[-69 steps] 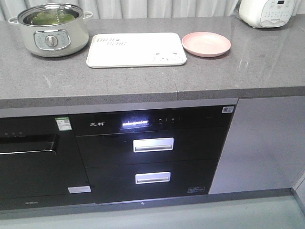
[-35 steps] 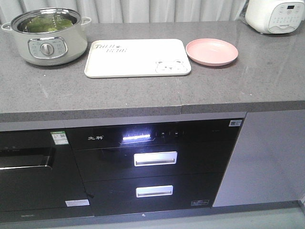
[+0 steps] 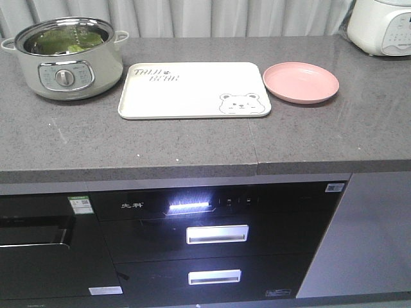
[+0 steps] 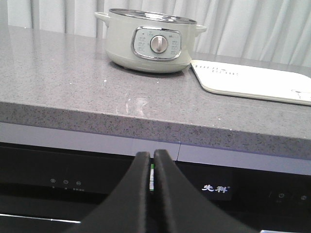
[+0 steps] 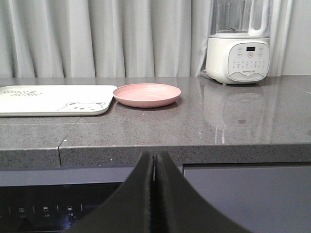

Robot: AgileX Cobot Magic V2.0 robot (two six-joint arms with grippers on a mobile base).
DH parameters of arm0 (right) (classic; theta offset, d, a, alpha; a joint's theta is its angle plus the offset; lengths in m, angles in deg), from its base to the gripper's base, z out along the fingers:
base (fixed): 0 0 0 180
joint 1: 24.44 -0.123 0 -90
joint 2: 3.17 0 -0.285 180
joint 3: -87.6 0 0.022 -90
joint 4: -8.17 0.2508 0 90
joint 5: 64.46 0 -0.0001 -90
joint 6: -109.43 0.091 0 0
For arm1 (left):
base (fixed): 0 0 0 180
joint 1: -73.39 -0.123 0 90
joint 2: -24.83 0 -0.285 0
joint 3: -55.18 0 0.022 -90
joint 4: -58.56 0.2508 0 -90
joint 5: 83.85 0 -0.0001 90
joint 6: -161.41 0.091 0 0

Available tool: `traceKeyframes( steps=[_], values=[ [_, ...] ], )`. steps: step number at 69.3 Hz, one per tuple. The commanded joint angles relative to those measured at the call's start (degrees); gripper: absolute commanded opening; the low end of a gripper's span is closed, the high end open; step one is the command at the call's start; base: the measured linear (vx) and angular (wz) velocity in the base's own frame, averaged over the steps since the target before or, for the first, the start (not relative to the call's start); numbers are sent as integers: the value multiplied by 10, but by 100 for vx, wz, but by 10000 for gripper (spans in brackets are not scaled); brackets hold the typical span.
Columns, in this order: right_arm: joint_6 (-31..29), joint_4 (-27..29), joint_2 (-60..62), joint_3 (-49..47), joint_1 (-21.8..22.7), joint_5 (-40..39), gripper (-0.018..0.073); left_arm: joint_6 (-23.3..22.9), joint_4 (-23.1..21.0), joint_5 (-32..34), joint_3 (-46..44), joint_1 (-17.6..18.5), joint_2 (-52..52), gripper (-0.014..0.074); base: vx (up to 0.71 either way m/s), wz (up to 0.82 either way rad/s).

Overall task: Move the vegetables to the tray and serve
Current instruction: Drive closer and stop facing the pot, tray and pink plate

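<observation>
Left gripper (image 4: 149, 162), closed and empty, hangs below the pot (image 4: 151, 41) of vegetables (image 3: 76, 46); right gripper (image 5: 154, 162), likewise closed, below the pink plate (image 5: 147, 94), tray (image 5: 48, 94) to its left.

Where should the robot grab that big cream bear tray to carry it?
Probably by its raised rim at the two short ends, one arm from each side. The large cream-white rectangular tray lies flat on the grey stone counter, so only the rim gives the jaws something to pinch; the round pink plate sits close by the right end, leaving little room there.
</observation>
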Motion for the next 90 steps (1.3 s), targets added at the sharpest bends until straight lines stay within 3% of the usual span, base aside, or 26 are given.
traceKeyframes(
  steps=[1, 90],
  values=[
    [-3, -7, 4, 9, 3, -41, -2, -5, -4, 38, 15, 1, -9, -6, 12, 4],
    [-3, -7, 4, 9, 3, -40, -2, -5, -4, 38, 15, 1, -9, -6, 9, 2]
  ],
)
